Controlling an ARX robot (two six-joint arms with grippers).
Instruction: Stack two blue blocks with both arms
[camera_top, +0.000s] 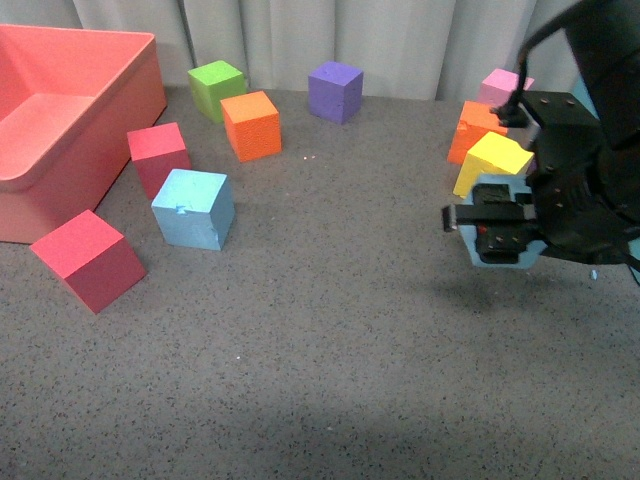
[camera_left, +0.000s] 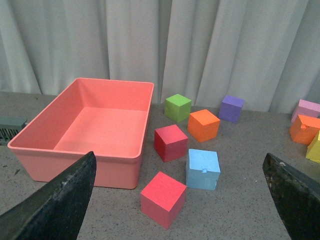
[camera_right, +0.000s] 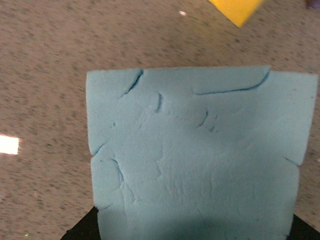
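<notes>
One blue block (camera_top: 194, 208), with a small notch on its top edge, rests on the grey table at the left; it also shows in the left wrist view (camera_left: 203, 168). My right gripper (camera_top: 497, 232) at the right is shut on the other blue block (camera_top: 504, 259) and holds it above the table. That block fills the right wrist view (camera_right: 200, 155). My left gripper (camera_left: 180, 200) is open and empty, well back from the notched block, and is out of the front view.
A coral bin (camera_top: 60, 120) stands at the far left. Two red cubes (camera_top: 88, 258) (camera_top: 158, 155), an orange cube (camera_top: 251, 125), a green cube (camera_top: 217, 88) and a purple cube (camera_top: 335, 91) surround the notched block. Yellow (camera_top: 492, 160), orange and pink cubes sit behind my right gripper.
</notes>
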